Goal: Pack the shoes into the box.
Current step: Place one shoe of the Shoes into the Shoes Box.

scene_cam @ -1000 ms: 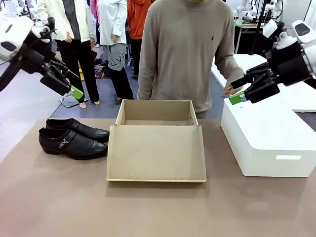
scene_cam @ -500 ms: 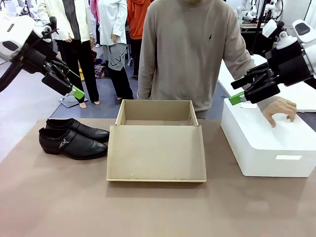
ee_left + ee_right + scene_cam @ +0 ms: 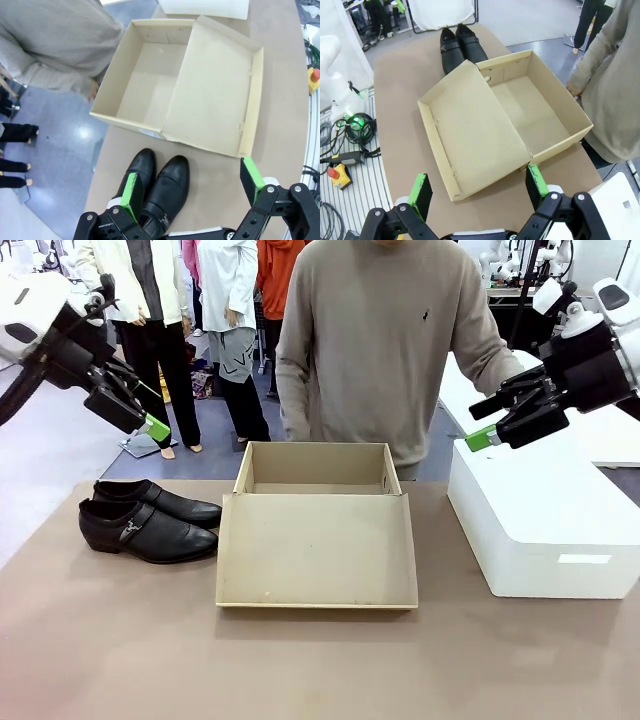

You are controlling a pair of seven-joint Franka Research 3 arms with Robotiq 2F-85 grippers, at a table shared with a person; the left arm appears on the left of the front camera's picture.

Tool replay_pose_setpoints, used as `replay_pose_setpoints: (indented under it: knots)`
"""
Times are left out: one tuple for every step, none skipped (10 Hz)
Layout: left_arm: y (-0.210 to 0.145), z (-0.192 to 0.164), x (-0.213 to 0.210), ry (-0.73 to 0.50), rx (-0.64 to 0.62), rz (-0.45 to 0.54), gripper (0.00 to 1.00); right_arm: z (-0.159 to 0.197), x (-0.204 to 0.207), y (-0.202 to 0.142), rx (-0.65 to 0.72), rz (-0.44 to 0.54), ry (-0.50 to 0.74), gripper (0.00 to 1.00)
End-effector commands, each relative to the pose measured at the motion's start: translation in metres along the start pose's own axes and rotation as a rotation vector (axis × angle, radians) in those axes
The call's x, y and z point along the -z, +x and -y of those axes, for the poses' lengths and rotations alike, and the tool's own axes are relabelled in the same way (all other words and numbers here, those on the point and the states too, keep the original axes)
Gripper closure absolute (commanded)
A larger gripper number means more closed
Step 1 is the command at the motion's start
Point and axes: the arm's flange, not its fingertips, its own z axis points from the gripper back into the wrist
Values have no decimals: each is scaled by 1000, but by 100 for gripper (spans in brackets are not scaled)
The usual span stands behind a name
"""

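Two glossy black shoes (image 3: 148,519) lie side by side on the brown table at the left, toes toward the box; the shoes (image 3: 157,187) sit well below my left gripper's fingers, and the shoes (image 3: 458,47) show far off in the right wrist view. The tan cardboard box (image 3: 316,502) stands open at the table's middle, its flap lid lying flat toward me; the box (image 3: 178,87) and box (image 3: 505,117) are empty inside. My left gripper (image 3: 140,412) hangs open high above the shoes. My right gripper (image 3: 497,418) hangs open above the white block.
A large white block (image 3: 545,516) sits at the table's right. A person in a beige sweater (image 3: 395,340) stands behind the box, one hand (image 3: 573,90) near its far wall. An emergency stop button (image 3: 339,172) and cables lie beside the table.
The person's hand, resting on the white block half a second ago, has lifted away. Both arms have barely moved.
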Motion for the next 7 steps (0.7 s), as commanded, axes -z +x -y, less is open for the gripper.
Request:
replay_pose_setpoints:
  knots:
    - [5, -14, -7, 4, 33, -72, 0, 4, 2, 0, -33, 25, 6, 0]
    - [10, -22, -10, 8, 51, -124, 0, 4, 2, 0, -33, 25, 6, 0]
    - [16, -34, -13, 4, 77, -184, 0, 4, 2, 0, -33, 25, 6, 0]
    - [20, -46, -15, -18, 113, -243, 0, 4, 2, 0, -33, 25, 6, 0]
    - [21, -60, -16, -41, 154, -303, 0, 4, 2, 0, -33, 25, 6, 0]
    - [21, -74, -19, -66, 205, -349, 0, 4, 2, 0, -33, 25, 6, 0]
    - [18, -90, -22, -89, 275, -393, 0, 4, 2, 0, -33, 25, 6, 0]
